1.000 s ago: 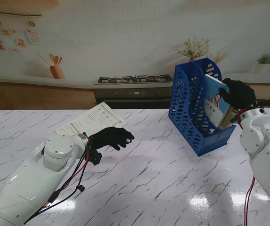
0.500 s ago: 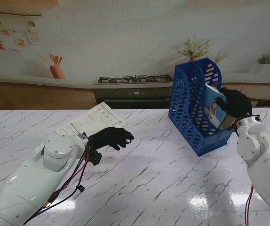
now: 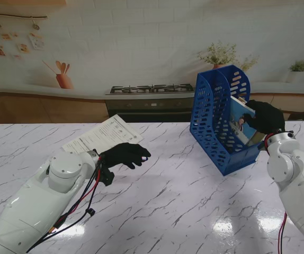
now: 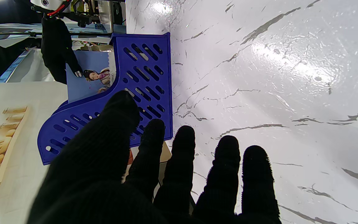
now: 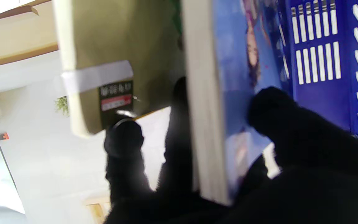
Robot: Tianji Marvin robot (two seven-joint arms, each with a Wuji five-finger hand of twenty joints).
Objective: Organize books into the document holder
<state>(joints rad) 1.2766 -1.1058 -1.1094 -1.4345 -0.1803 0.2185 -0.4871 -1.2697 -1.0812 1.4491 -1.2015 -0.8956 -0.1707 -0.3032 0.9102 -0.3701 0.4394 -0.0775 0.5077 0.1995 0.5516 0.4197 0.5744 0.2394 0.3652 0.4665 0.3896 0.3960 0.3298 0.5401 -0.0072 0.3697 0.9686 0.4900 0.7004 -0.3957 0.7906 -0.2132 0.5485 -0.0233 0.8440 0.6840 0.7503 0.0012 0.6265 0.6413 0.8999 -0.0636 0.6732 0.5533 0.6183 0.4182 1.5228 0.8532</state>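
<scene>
The blue slotted document holder [image 3: 215, 119] stands tilted at the right of the marble table, also seen in the left wrist view [image 4: 144, 77]. A blue-covered book [image 3: 241, 120] leans inside its open side. My right hand [image 3: 266, 116] is easing open around that book, thumb on the cover [image 5: 231, 93] and fingers behind the page edge. A second olive-brown book [image 5: 104, 56] stands just behind the fingers. My left hand [image 3: 124, 154] hovers over the table's left-middle, open, fingers [image 4: 182, 155] spread and holding nothing.
A printed paper sheet [image 3: 101, 134] lies on the table beyond my left hand. A stove and counter run along the back wall, with potted plants [image 3: 218, 54] behind the holder. Bare marble [image 3: 184, 201] lies between the two arms.
My right hand has lowered the blue book deeper into the holder. The left arm has not moved.
</scene>
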